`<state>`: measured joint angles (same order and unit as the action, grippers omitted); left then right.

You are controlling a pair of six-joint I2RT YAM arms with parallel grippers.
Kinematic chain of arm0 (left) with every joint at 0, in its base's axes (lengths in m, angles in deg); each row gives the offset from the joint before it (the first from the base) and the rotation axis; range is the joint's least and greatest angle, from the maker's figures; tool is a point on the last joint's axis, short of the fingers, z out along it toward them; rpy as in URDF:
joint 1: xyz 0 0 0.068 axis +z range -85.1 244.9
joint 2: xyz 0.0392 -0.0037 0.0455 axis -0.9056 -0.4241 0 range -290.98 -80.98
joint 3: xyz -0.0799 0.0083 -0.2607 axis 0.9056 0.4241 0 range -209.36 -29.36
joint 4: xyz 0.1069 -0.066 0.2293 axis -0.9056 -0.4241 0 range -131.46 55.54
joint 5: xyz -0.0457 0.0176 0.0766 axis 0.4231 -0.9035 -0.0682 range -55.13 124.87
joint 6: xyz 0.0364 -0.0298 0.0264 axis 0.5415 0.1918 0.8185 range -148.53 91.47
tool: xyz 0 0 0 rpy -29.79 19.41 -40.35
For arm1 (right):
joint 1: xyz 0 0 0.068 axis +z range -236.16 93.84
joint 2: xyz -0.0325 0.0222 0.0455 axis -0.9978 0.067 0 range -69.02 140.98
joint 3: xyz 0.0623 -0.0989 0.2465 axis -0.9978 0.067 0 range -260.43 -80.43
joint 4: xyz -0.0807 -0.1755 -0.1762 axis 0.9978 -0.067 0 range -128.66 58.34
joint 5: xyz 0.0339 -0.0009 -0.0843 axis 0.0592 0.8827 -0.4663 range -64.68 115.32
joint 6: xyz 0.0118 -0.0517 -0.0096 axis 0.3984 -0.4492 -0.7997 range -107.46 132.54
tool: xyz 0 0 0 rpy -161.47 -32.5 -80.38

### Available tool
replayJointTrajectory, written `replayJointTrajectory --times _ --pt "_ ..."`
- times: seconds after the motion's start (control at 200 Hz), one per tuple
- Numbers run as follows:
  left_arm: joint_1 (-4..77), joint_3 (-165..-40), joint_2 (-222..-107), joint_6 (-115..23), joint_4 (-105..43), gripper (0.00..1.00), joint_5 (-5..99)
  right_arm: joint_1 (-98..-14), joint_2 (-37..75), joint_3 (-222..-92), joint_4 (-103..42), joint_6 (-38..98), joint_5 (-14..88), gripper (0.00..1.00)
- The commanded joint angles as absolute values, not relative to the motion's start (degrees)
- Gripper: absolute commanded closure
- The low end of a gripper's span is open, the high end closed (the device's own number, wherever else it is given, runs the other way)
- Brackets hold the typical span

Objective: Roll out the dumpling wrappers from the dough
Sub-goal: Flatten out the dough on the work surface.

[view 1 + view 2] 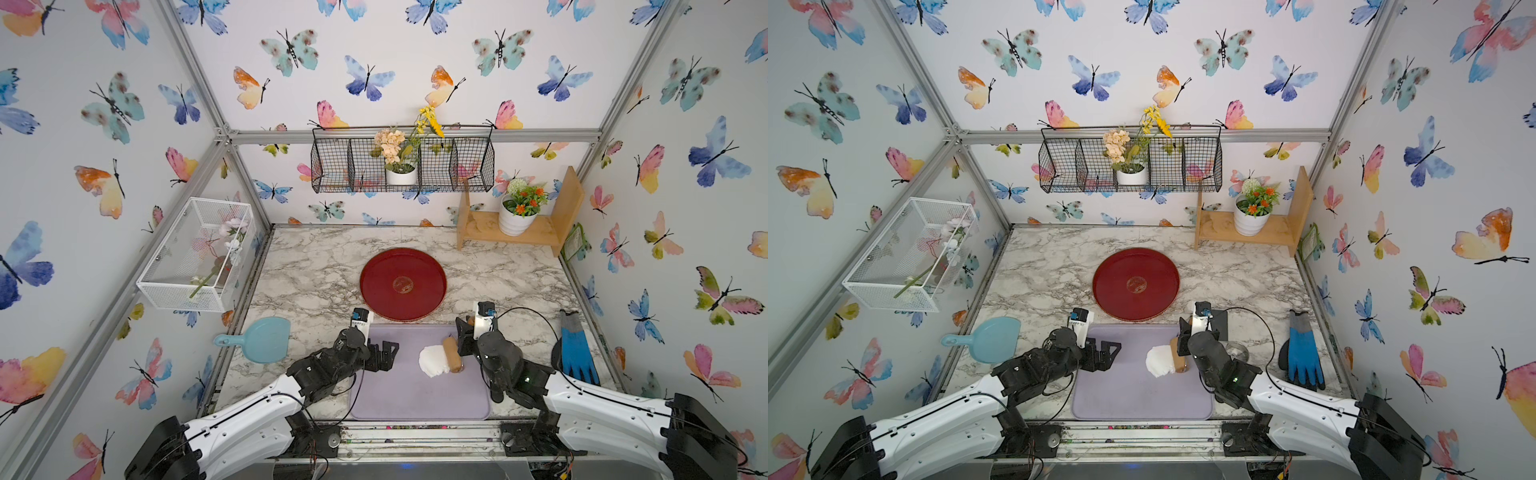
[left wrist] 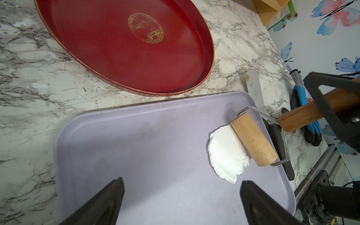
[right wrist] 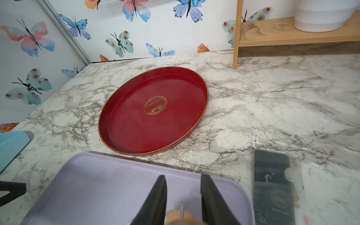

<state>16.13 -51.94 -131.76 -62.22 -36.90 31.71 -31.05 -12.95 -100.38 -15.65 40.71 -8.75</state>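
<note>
1. A marble-patterned tabletop [image 1: 316, 266] sits inside a metal frame [image 1: 270, 136], with butterfly wallpaper [image 1: 395, 45] on 3 walls.
2. On the tabletop lie 1 lilac mat [image 1: 399, 399], 1 red tray [image 1: 380, 270] behind the mat, 1 blue dustpan [image 1: 262, 338], 1 blue glove [image 1: 575, 353] and 1 wooden shelf [image 1: 540, 235].
3. 2 wire baskets hang on the walls: 1 black basket [image 1: 332, 166] and 1 white basket [image 1: 183, 286]. There are 2 white flower pots, 1 in the black basket [image 1: 401, 176] and 1 on the shelf [image 1: 514, 222].
4. 1 flattened piece of dough [image 2: 226, 153] lies on the mat, toward the right arm's side. The barrel of 1 wooden roller [image 2: 253, 139] rests on its edge.
5. The right hand [image 3: 184, 187] is clenched around the roller's handle. The left hand [image 2: 182, 182] is spread wide and grasps nothing, over the mat beside the dough.
</note>
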Motion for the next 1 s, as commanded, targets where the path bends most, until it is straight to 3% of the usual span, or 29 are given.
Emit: replayJointTrajectory --times 0.0,0.095,0.275,0.736,0.996 --pt "16.0 -51.4 -132.0 -62.3 -36.2 0.01 30.2 -31.3 -14.3 -97.5 -24.6 39.7 -15.1 0.98" --pt "16.0 -51.4 -131.8 -62.2 -36.6 0.01 30.1 -31.3 -16.8 -96.5 -24.1 38.7 -14.4 0.98" --pt "16.1 -51.3 -131.3 -62.3 -36.4 0.01 29.7 -31.3 -18.2 -93.1 -14.9 32.6 -1.6 0.98" --pt "16.0 -51.2 -130.1 -62.3 -37.3 0.01 29.5 -31.2 -8.5 -92.5 -2.1 30.5 15.1 0.98" --pt "16.0 -51.0 -129.3 -62.2 -38.1 0.01 29.5 -31.2 -16.6 -92.5 -7.1 34.2 2.5 0.98"
